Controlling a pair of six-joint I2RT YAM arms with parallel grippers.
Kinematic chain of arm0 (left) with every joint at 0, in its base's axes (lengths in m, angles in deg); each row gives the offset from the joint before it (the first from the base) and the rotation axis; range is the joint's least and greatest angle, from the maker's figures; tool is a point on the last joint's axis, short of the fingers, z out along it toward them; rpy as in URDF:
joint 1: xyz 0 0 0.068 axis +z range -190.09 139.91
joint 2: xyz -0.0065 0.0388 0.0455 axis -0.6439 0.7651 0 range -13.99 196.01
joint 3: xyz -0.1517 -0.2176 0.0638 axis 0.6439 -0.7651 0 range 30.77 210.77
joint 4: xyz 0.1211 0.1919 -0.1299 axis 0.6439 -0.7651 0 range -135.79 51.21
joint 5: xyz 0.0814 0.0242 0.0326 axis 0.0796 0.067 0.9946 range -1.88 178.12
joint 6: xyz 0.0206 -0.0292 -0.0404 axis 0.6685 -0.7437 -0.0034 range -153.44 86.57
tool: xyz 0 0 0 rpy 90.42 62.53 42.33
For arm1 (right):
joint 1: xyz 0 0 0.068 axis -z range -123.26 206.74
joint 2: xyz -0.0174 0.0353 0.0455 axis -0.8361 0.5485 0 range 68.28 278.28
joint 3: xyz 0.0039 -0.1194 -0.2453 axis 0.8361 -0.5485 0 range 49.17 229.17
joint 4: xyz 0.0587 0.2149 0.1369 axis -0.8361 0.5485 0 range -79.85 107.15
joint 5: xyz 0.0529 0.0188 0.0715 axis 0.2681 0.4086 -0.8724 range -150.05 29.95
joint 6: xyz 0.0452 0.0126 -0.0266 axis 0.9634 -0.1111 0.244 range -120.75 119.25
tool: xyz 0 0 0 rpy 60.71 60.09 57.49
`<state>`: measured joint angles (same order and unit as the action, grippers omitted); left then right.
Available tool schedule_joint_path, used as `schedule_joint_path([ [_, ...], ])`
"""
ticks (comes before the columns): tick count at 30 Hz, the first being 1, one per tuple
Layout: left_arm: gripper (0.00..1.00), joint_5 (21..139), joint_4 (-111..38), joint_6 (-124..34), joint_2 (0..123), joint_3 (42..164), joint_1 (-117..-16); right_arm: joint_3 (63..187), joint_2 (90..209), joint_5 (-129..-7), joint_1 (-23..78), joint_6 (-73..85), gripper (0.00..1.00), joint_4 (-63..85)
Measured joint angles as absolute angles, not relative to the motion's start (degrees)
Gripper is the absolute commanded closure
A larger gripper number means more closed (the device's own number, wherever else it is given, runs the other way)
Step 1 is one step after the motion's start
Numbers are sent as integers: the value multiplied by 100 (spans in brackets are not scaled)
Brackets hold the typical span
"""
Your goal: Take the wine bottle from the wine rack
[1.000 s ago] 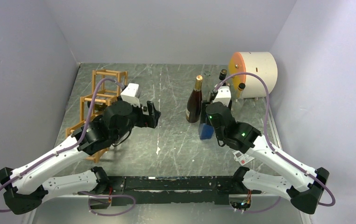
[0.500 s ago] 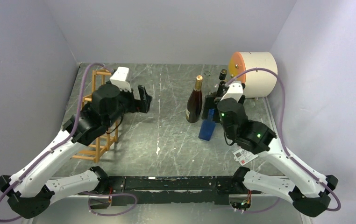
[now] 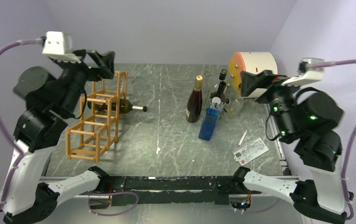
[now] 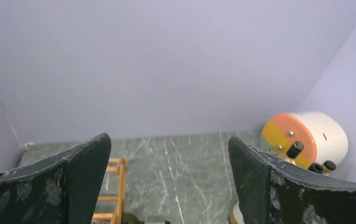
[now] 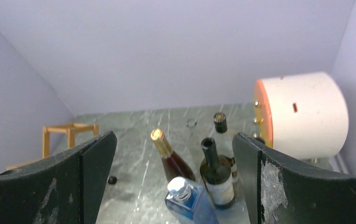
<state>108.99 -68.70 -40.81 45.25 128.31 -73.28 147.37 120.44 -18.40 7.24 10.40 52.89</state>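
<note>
The wine rack (image 3: 95, 122), a stepped frame of light-brown wooden bars, stands at the table's left. A dark wine bottle (image 3: 115, 107) lies on its side in a middle cell, its neck sticking out to the right. My left gripper (image 3: 102, 58) is raised high above the rack's back end, open and empty; its wrist view shows a corner of the rack (image 4: 116, 186) low between the open fingers. My right gripper (image 3: 253, 83) is raised at the right, open and empty, looking down on standing bottles.
A group of upright bottles stands mid-right: a brown gold-capped one (image 3: 195, 100), a blue square one (image 3: 210, 120) and dark ones (image 3: 219, 89). A white drum with an orange face (image 3: 255, 73) sits back right. A card (image 3: 250, 150) and pen lie near the front right.
Both arms have lifted up and back from low over the table to raised poses. The left arm has uncovered the rack and the bottle lying in it.
</note>
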Motion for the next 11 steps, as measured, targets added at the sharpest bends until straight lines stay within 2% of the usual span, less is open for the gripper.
schedule_joint_path([
  [5,1,11084,-6424,-3648,3931,12693,-7323,15056,11823,-1801,724,461,0,5016],
  [11,1,11299,-6247,-3467,3610,12684,-7323,14866,11745,-1737,724,166,0,4747],
])
